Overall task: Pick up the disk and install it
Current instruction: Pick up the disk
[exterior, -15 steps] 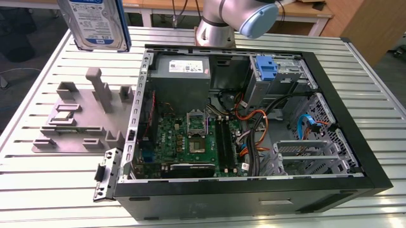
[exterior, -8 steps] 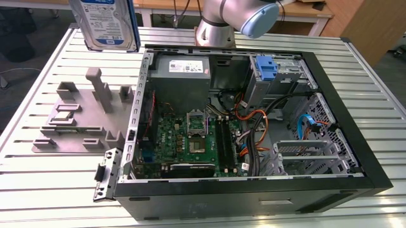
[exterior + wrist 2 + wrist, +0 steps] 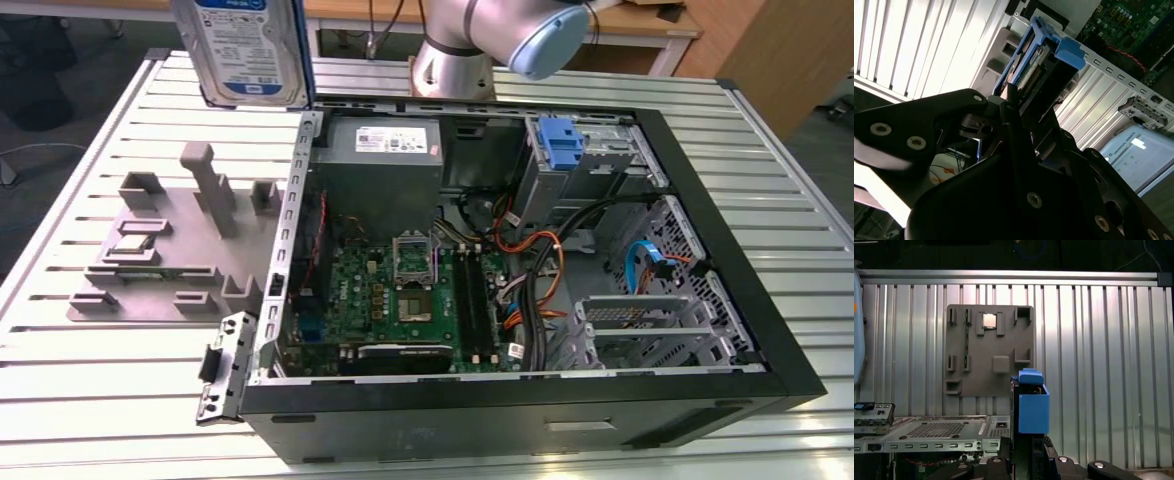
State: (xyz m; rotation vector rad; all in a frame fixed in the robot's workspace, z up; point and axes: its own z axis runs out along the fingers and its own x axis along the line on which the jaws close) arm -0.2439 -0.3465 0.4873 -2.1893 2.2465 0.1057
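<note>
The disk point(image 3: 247, 50), a silver hard drive with a white-and-blue label and a blue bracket along its edge, hangs upright in the air at the exterior view's upper left, above the table beside the open computer case point(image 3: 534, 400). In both wrist views my gripper point(image 3: 1029, 107) point(image 3: 1029, 452) is shut on the disk point(image 3: 1026, 70), its black fingers point(image 3: 1010, 107) clamped on the drive's two faces. The drive's blue bracket point(image 3: 1033, 410) sticks out beyond the fingers, over the slatted table top.
A grey fixture plate point(image 3: 160, 250) with slots and a small chip lies on the slatted table point(image 3: 107, 360), left of the case in the exterior view. Inside the case are a motherboard point(image 3: 400, 290), cables, a drive cage point(image 3: 641, 325) and an upright blue latch piece point(image 3: 562, 145). The arm's base point(image 3: 461, 55) stands behind the case.
</note>
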